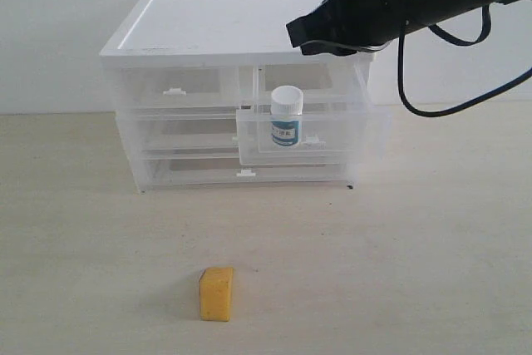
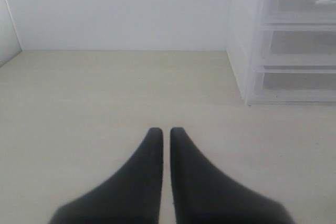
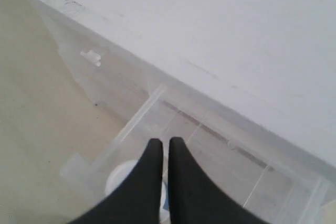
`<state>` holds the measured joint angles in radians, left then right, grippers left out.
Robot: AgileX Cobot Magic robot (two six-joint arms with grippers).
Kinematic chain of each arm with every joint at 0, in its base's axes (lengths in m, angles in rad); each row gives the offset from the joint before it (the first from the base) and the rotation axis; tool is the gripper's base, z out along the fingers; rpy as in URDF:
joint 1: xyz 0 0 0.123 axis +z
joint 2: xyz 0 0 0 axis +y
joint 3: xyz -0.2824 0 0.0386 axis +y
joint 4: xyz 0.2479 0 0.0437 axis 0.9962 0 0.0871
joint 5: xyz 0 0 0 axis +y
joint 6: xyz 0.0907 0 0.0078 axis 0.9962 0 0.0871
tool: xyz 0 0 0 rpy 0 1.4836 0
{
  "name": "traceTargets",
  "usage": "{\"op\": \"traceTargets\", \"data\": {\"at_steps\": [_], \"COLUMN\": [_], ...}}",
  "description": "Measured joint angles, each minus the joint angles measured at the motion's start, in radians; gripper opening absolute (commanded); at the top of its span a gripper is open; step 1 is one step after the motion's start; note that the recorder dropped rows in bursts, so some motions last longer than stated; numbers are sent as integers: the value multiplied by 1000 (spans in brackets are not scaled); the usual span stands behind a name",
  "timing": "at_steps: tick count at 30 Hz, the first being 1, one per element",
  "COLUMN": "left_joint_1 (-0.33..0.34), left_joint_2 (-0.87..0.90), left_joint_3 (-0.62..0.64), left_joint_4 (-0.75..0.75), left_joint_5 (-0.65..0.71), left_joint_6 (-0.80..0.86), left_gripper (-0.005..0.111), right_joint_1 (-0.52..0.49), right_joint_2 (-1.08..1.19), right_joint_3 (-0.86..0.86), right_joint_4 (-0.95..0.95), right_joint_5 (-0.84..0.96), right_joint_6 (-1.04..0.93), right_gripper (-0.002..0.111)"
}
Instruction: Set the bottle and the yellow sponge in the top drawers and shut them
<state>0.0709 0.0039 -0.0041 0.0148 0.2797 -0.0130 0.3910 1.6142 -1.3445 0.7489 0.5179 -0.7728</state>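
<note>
Exterior view: yellow sponge [image 1: 217,293] looks light and squashy; I would pinch its flat sides gently; left gripper [image 2: 166,135] and right gripper [image 3: 164,148] both clenched, empty.

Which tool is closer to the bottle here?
Right. The right tool hangs shut just above the bottle, which stands in the open drawer. The left tool, also shut, is well above the table off to the cabinet's side, away from the bottle.
</note>
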Motion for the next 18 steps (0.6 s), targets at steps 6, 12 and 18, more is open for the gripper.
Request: {"op": "traceTargets", "data": {"at_steps": [6, 12, 18], "left_joint_1": [0, 0, 0], "left_joint_2": [0, 0, 0], "left_joint_3": [0, 0, 0], "left_joint_4": [0, 0, 0], "left_joint_5": [0, 0, 0], "left_joint_6": [0, 0, 0], "left_gripper": [4, 4, 4], "right_joint_1": [4, 23, 27], "right_joint_2": [0, 2, 39], "right_joint_3": [0, 0, 0], "right_joint_4": [-4, -18, -23], "right_joint_5": [78, 108, 79], "right_joint_6": [11, -7, -19], "right_gripper": [0, 0, 0]}}
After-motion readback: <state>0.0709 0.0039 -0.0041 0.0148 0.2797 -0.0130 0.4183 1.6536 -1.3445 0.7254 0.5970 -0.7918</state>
